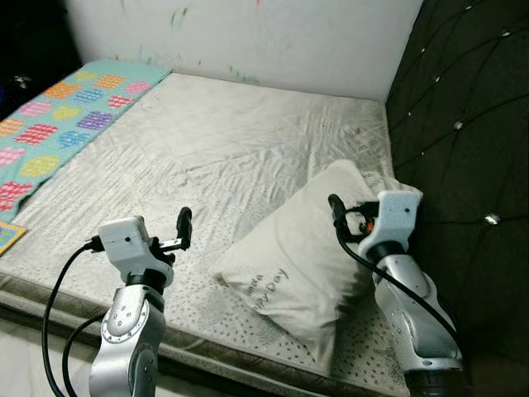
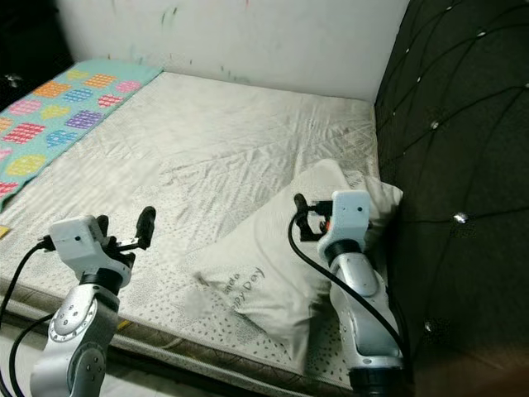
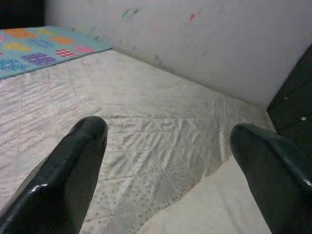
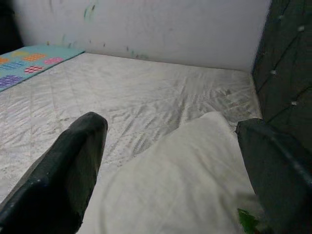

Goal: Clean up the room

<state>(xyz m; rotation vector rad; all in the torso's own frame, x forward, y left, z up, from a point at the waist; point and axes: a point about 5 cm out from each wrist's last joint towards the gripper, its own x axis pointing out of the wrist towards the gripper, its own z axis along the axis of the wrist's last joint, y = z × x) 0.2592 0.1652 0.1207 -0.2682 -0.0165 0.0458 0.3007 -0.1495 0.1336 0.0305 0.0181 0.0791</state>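
Observation:
A white pillow with small printed lettering lies on the bare quilted mattress, near the front edge and close to the dark headboard. My right gripper is open and hovers just over the pillow's right side, with nothing between its fingers. My left gripper is also open and empty. It hangs above the mattress to the left of the pillow, with one black finger pointing toward the far wall.
A turquoise blanket with coloured patches covers the mattress's far left side. A black tufted headboard rises on the right. A white wall with scribbles closes the far side. The mattress front edge runs just before my arms.

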